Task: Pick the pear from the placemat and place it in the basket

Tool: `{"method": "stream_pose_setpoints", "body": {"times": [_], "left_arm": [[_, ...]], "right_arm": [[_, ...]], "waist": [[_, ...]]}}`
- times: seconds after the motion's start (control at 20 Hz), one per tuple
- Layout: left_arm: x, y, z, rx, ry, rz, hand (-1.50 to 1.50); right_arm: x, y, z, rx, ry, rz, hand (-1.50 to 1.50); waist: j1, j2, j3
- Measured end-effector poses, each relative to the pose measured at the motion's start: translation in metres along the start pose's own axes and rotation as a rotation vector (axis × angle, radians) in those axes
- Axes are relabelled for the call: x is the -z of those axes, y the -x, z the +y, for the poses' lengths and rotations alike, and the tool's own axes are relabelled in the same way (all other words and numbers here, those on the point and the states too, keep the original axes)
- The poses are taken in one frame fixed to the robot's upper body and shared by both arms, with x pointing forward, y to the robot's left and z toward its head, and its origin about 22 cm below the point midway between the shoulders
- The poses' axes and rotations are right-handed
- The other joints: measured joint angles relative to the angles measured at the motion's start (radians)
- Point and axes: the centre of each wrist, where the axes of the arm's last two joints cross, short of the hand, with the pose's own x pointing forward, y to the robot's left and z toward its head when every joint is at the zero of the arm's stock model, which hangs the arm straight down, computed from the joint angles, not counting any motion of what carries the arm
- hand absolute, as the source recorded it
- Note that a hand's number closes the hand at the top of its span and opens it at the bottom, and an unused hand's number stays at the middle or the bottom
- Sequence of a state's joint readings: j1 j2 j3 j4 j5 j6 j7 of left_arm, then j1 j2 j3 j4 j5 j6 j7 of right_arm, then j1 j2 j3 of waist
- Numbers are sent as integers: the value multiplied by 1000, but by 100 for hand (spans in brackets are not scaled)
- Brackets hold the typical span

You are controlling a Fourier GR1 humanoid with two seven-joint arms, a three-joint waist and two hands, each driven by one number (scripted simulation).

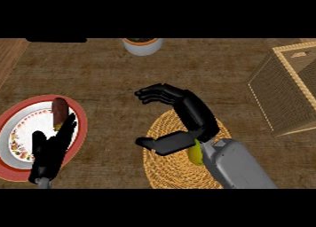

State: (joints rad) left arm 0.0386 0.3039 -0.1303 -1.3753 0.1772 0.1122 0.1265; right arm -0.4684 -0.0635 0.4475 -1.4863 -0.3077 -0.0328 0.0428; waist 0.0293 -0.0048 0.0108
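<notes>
Right hand poised over the woven placemat, fingers curled, thumb spread wide, holding nothing. Pear on the placemat, mostly hidden under the wrist. Basket at the counter's right edge. Left hand open over the plate.

right hand over placemat, fingers curled but apart, pear under wrist; left hand open over plate; basket at right

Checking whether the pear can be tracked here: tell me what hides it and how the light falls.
Head view: light is even and dim, no glare; the right hand and its forearm cover most of the pear, leaving a yellow-green sliver on the placemat; the basket is cut by the right edge.
</notes>
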Motion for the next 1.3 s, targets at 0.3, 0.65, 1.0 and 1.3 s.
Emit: {"method": "stream_pose_setpoints", "body": {"times": [0.3, 0.65, 1.0, 1.3], "left_arm": [[-7, 1, 6, -6, -13, 41, 0], [-10, 0, 7, -7, -15, 62, 0], [-13, -3, 6, -7, -13, 72, 0], [-12, -5, 8, -8, -12, 90, 0]], "right_arm": [[10, -32, -44, -454, 43, 177, -150], [21, -126, -102, -793, -19, 333, -150], [18, -193, -144, -906, -229, 530, -150], [11, -213, -166, -945, -369, 649, -150]], "waist": [[-23, -9, -3], [-30, -6, -2], [-23, -1, -3], [-23, -1, -2]]}}
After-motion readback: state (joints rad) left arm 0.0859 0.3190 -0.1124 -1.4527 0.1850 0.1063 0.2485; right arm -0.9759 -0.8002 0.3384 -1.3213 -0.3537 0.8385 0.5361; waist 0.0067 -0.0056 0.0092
